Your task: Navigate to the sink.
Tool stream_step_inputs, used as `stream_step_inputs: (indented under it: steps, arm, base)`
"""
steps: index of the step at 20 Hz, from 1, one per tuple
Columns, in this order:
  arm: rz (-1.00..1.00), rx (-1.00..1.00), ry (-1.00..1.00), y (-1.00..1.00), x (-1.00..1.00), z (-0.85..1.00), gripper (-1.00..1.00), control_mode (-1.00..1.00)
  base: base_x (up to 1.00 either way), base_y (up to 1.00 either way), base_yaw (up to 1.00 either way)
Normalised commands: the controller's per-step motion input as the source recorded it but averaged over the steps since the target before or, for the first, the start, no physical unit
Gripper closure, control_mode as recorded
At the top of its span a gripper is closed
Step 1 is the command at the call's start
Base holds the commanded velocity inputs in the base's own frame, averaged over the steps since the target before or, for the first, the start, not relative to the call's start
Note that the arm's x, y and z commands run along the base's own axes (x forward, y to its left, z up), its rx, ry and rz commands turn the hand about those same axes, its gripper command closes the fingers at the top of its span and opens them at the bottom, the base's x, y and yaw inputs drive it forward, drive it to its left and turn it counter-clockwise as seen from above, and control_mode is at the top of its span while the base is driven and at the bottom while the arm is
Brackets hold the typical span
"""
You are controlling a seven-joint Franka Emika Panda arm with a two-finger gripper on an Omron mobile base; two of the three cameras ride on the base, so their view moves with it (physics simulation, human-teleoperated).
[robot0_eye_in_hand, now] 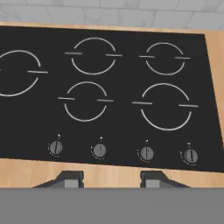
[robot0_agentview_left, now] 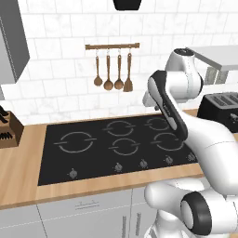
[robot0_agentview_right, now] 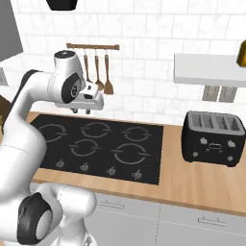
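End effector [robot0_eye_in_hand: 111, 179], fingers spread and holding nothing, hangs above my front edge of the cooktop [robot0_eye_in_hand: 109, 87], carried idle for driving. Wooden counter [robot0_agentview_right: 202, 185] bears the cooktop, then a toaster [robot0_agentview_right: 210, 139] to its right. No sink is in view; I judge navigation unfinished.

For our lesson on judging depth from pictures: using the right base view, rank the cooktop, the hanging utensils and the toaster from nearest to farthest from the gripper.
1. Cooktop: directly beneath the gripper, which hangs over its front edge.
2. Utensils: on the wall rail, above and behind the gripper.
3. Toaster: far off on the counter past the cooktop's right end.
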Motion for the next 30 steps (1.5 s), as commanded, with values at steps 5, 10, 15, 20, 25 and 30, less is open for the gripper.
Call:
stream_step_inputs:
  steps: [5, 10, 15, 20, 25, 30]
  arm:
    - [0.02, 0.00, 0.01, 0.07, -0.67, 0.00, -1.00, -1.00]
    - [0.01, 0.00, -0.03, 0.05, -0.98, -0.04, -1.00, -1.00]
    - [-0.12, 0.00, -0.15, -0.03, -0.77, -0.09, -1.00, -1.00]
    - [-0.04, 0.00, -0.03, -0.04, -0.16, 0.00, -1.00, 1.00]
    - [0.00, 0.00, 0.00, 0.00, 0.00, 0.00, -1.00, 1.00]
    - [0.00, 0.00, 0.00, 0.00, 0.00, 0.00, -1.00, 1.00]
  base:
    - [0.00, 0.00, 0.00]
    - [0.00, 0.00, 0.00]
    - [0.00, 0.00, 0.00]
    - [-0.51, 0.00, -0.11]
    - [-0.90, -0.53, -0.06]
    - [-0.04, -0.24, -0.69]
